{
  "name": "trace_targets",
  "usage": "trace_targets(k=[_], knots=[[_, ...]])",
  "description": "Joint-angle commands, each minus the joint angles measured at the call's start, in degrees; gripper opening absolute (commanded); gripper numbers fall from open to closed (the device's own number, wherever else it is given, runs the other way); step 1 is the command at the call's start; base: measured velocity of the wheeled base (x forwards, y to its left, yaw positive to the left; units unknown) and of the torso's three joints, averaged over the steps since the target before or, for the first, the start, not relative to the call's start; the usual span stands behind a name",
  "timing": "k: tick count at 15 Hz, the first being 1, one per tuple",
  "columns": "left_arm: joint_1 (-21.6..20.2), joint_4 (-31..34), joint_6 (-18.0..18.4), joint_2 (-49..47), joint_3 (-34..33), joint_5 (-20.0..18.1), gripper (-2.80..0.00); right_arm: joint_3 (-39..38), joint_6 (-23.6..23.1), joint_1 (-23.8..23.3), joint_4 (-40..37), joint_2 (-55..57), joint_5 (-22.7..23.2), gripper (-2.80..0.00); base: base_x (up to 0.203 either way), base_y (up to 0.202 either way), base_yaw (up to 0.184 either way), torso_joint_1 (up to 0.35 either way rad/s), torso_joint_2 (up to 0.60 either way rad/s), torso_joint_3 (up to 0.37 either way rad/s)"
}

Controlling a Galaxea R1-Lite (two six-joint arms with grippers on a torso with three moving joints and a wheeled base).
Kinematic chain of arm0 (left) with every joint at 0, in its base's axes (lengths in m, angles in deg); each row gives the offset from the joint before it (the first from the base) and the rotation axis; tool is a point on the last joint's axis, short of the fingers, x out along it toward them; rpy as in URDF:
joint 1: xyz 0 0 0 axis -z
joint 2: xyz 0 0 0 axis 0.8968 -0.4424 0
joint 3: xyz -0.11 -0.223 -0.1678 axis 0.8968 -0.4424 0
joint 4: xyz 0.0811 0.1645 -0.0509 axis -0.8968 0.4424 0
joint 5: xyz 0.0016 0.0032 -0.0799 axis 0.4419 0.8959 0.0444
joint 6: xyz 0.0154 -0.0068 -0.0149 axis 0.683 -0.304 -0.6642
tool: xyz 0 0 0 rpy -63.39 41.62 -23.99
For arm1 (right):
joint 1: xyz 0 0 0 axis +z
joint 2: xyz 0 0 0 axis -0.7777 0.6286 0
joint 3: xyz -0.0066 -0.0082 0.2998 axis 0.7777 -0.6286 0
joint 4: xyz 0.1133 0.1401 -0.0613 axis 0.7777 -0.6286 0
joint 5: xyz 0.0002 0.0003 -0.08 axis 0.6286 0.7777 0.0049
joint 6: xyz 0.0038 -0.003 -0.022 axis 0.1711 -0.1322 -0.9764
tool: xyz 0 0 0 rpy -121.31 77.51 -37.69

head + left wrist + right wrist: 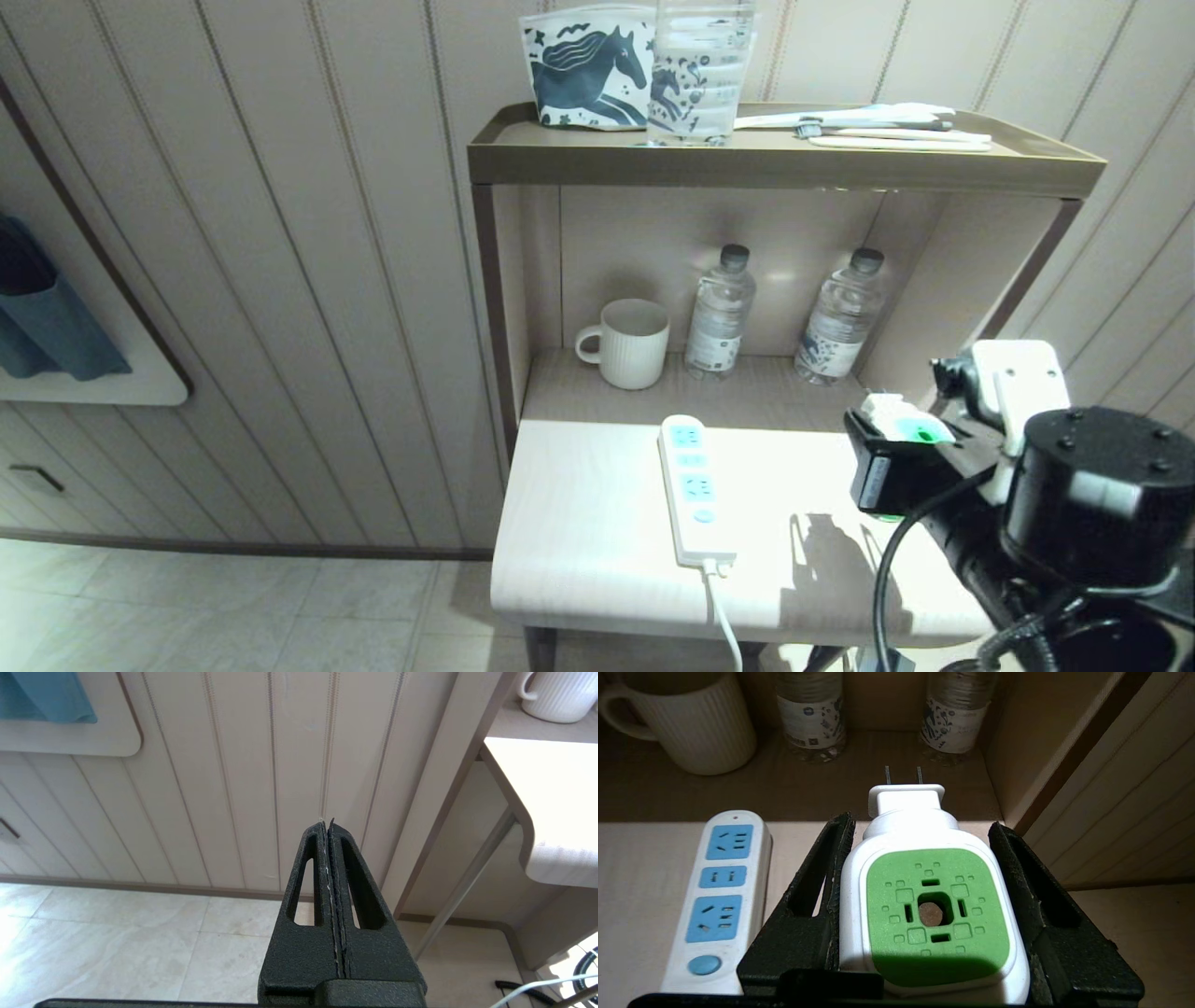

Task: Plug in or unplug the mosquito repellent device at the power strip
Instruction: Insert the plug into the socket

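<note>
In the head view the right end effector [896, 448] sits at the right of the frame, above the right edge of the pale tabletop [597, 560], clamped on the mosquito repellent device [901, 420]; only a sliver of white and green shows there between the black fingers. The right wrist view gives what that view hides — the device [931, 914] fills the lower centre, its green square face with a round hole turned up, its two metal prongs bare and pointing toward the back of the shelf, each finger pressed against one white side. The power strip [693, 490] lies flat near the middle of the tabletop in the head view, cord trailing off the lower edge; in the right wrist view it [719, 896] lies at lower left, just beside the gripped device and apart from it, its blue sockets empty. A ribbed mug [627, 342] and two water bottles [721, 313] stand on the shelf behind. The left end effector [328, 830] shows only in the left wrist view — fingers pressed together, empty, pointing at the panelled wall [233, 788] above the tiled floor [117, 942].
</note>
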Motion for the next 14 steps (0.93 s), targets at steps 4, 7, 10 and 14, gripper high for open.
trace_targets(k=[4, 7, 10, 14], knots=[[0.0, 0.0, 0.0, -0.1, 0.0, 0.0, -2.8, 38.7, 11.6, 0.8, -78.3, -13.4, 21.9, -2.8, 0.0, 0.0, 0.0, 0.0, 0.0, 0.0], [0.0, 0.0, 0.0, -0.1, 0.0, 0.0, -2.8, 54.1, 14.6, -1.4, -103.7, -7.1, 35.8, -2.8, 0.0, 0.0, 0.0, 0.0, 0.0, 0.0], [0.0, 0.0, 0.1, -0.1, 0.0, 0.0, -2.8, 63.4, 12.9, -2.3, -116.7, -3.2, 44.7, -2.8, 0.0, 0.0, 0.0, 0.0, 0.0, 0.0], [0.0, 0.0, 0.0, -0.1, 0.0, -0.1, -2.8, 79.3, 5.5, -2.7, -133.9, 2.5, 47.1, -2.8, 0.0, 0.0, 0.0, 0.0, 0.0, 0.0]])
